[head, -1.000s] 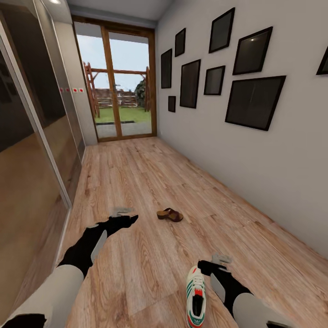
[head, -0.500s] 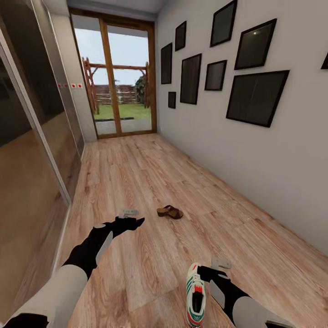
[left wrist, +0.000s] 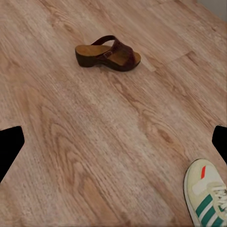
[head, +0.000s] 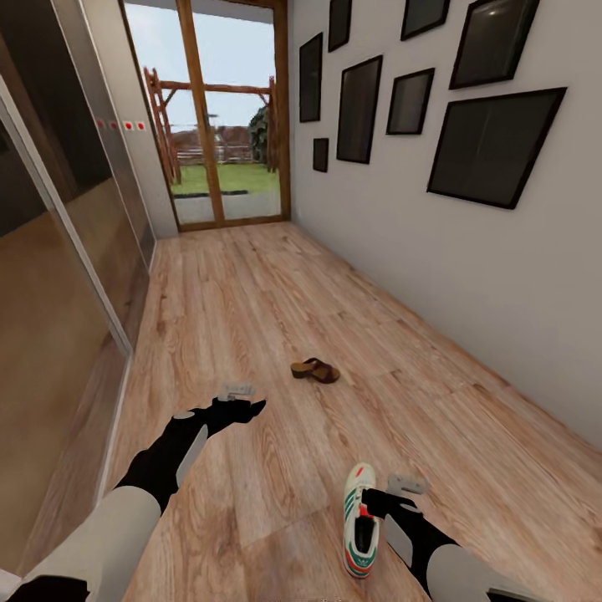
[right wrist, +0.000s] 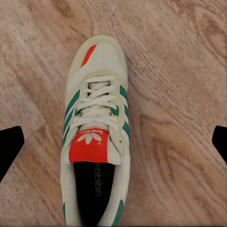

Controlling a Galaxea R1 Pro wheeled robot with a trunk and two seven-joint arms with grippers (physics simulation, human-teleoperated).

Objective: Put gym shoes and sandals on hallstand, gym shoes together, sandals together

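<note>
Head view: a narrow corridor with a wood-plank floor (head: 251, 309) runs to a glazed door (head: 219, 117) at the far end. Dark picture frames (head: 493, 142) hang on the right wall; a glossy panelled wall (head: 50, 276) lines the left. One brown sandal (head: 315, 370) lies on the floor at mid-distance, slightly right of centre. One gym shoe (head: 359, 520) lies near the robot, toe pointing away, just left of the right gripper (head: 401, 489). The left gripper (head: 242, 400) hangs over bare floor, left of and nearer than the sandal, apart from it. Finger spacing cannot be told from here.

Left wrist view: the sandal (left wrist: 108, 54) sits upright on the planks, well apart from the gym shoe's toe (left wrist: 207, 194) at the frame edge. Both dark fingertips (left wrist: 9, 149) stand wide apart, holding nothing.

Right wrist view: the gym shoe (right wrist: 96, 137) lies sole-down directly beneath the gripper, laces and red tongue patch visible. The fingertips (right wrist: 9, 146) are spread wide on either side, not touching it.
</note>
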